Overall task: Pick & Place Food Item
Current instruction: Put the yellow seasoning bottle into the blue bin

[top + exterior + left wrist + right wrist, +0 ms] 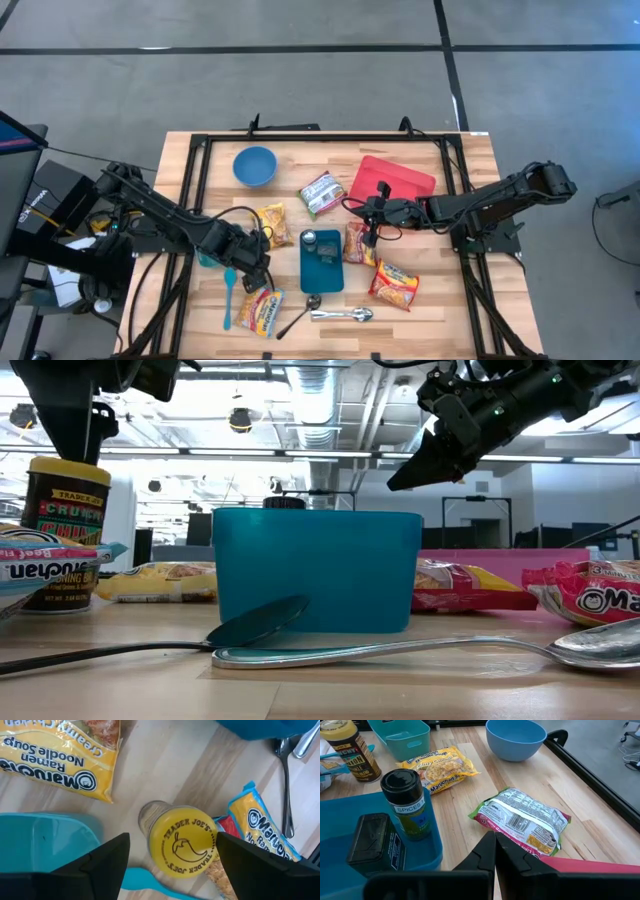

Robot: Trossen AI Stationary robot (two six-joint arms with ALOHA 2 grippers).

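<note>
Two grippers are over your bench (pixel 430 320). Your left gripper (pixel 170 851) hangs with its fingers spread wide, straddling the yellow-lidded jar (pixel 181 844) without touching it; the jar stands upright between two yellow ramen packets (pixel 60 755). Your right gripper (pixel 495 851) is closed and empty, near the green-edged noodle packet (pixel 525 820), beside the teal bin (pixel 350 825) holding a spice shaker (pixel 409 805).

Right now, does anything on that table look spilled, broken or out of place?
Nothing looks spilled or damaged. The noodle packets lie scattered at odd angles, and three spoons lie loose on the table. The spice jar stands upright in the teal bin, and the yellow-lidded jar stands upright between the left gripper's open fingers.
</note>
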